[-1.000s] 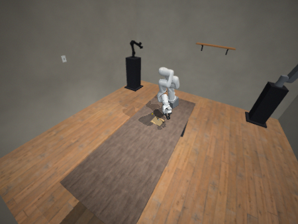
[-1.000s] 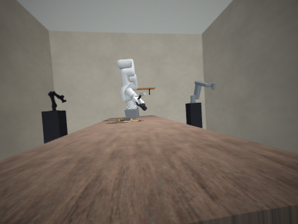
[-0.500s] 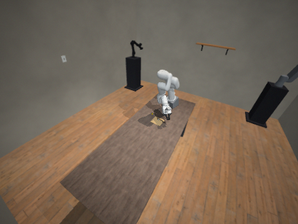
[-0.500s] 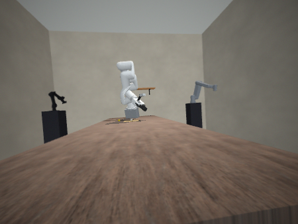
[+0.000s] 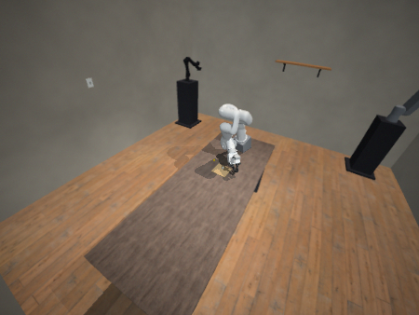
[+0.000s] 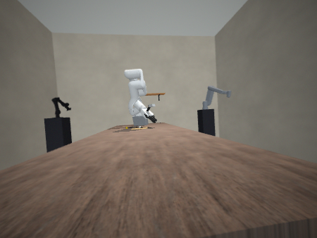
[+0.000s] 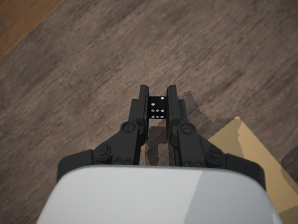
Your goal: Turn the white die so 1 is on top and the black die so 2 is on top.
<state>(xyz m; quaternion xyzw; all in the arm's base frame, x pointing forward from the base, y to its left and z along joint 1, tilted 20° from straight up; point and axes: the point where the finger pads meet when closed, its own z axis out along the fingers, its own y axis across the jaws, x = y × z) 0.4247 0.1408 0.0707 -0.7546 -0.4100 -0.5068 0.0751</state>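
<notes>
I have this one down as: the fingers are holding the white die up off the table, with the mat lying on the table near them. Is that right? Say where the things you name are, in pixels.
Not quite: the die between the fingers is the black die (image 7: 157, 106), as the wrist view shows. The rest stands: it is held up off the table, and the mat (image 7: 239, 145) lies on the table near them.
</notes>
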